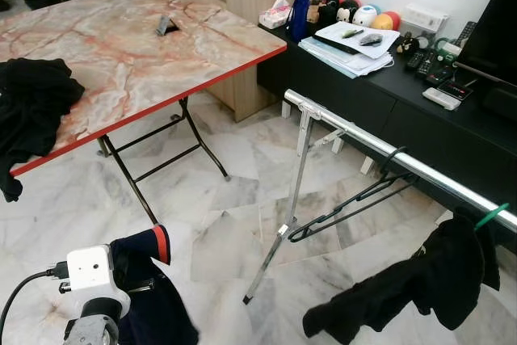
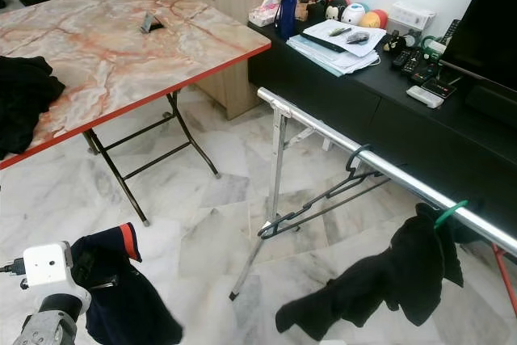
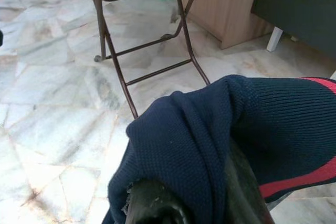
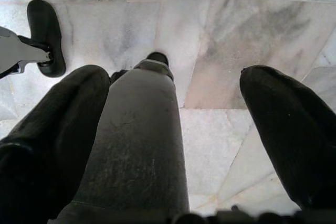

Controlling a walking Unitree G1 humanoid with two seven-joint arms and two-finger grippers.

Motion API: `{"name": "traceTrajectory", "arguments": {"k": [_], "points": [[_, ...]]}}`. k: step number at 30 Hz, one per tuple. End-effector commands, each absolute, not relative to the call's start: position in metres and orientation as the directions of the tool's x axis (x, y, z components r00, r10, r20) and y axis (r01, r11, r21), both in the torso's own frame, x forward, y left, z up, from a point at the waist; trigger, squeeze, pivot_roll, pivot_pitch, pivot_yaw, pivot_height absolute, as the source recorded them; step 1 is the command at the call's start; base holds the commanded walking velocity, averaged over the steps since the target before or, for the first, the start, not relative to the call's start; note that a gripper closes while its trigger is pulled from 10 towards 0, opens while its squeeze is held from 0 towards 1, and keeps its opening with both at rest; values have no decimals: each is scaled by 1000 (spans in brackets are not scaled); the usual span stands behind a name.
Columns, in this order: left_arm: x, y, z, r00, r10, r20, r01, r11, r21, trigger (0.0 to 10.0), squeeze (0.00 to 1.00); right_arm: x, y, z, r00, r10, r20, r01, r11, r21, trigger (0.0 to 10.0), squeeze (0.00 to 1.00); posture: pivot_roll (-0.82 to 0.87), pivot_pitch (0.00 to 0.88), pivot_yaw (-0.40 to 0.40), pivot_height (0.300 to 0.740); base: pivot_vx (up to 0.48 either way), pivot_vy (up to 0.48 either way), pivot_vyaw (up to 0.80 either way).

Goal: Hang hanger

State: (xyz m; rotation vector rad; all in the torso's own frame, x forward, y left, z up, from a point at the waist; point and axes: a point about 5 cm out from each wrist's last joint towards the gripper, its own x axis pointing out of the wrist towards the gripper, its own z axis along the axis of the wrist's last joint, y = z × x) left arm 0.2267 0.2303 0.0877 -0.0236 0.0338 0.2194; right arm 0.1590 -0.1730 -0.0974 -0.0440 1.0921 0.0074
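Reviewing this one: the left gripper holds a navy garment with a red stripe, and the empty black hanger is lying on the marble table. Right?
Not quite. The left gripper does hold the navy garment, but the empty black hanger hangs from the silver rail of the drying rack, not on the marble table. The left eye view shows it.

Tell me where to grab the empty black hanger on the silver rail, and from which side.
Grip the empty black wire hanger on its long straight bottom bar, coming from the open floor side. It hangs by its hook from the silver metal rail and slants down toward the floor, so that bar is bare; the black low cabinet blocks the far side.
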Motion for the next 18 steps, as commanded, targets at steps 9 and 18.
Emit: {"name": "traceTrajectory", "arguments": {"k": [9,18], "points": [[227,235,91,972,233,-32,-234,972,-18,10000,0,152,-172,-100,437,-13,-899,-32,999,-30,10000,0,28,155,-2,740,0,269,0],[228,235,92,974,226,-29,-227,974,-19,10000,0,152,-171,-101,437,-9,-900,-39,999,-29,10000,0,27,141,1,740,0,282,0]]}}
